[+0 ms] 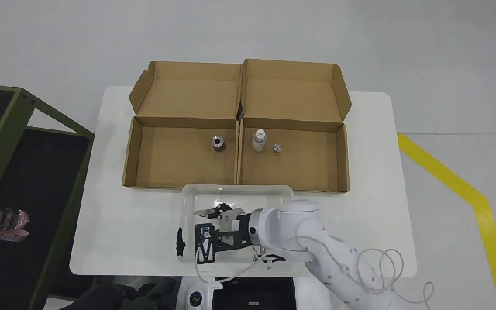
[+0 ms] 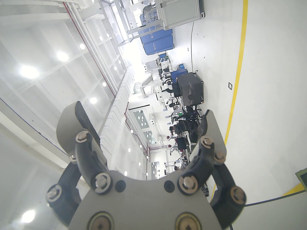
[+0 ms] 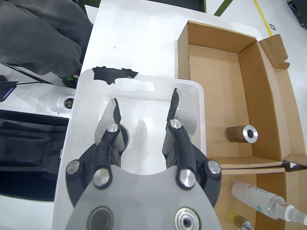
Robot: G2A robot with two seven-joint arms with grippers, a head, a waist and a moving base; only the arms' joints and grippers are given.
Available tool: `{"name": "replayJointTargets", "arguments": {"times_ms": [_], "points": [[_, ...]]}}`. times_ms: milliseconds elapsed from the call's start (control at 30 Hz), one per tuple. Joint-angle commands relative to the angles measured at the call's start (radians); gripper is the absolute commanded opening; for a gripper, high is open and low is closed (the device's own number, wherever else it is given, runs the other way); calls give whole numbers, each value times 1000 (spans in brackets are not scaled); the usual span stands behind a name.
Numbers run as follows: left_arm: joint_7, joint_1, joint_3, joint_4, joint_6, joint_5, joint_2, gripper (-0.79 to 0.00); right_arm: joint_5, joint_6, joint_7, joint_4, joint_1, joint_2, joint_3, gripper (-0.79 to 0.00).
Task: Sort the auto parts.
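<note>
Here, white table (image 1: pixel 105 221) (grey floor (image 1: pixel 77 46), yellow line (image 1: pixel 446 174)) holds 2 boxes (image 1: pixel 170 159).

My right arm (image 1: pixel 333 256) comes in from the near right corner, bent at the elbow, its forearm running leftward. At its end, my right gripper (image 3: pixel 145 99) is well above the table and angled downward, jaws spread apart with nothing between them. My left gripper (image 2: pixel 142 111) is tipped upward toward the ceiling, jaws wide apart, gripping nothing.
</note>
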State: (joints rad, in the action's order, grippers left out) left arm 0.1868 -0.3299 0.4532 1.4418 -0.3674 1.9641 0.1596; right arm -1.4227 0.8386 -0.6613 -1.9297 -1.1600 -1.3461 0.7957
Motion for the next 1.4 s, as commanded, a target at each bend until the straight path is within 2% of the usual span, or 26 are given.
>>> {"name": "replayJointTargets", "arguments": {"times_ms": [0, 500, 1367], "points": [[0, 0, 0, 0, 0, 0, 0, 0, -8, 7, -3, -7, -17, 5, 0, -403], [0, 0, 0, 0, 0, 0, 0, 0, -37, 38, -12, -12, -87, 41, 26, -406], [0, 0, 0, 0, 0, 0, 0, 0, -25, 23, -18, 87, -29, 52, -19, -345]]}}
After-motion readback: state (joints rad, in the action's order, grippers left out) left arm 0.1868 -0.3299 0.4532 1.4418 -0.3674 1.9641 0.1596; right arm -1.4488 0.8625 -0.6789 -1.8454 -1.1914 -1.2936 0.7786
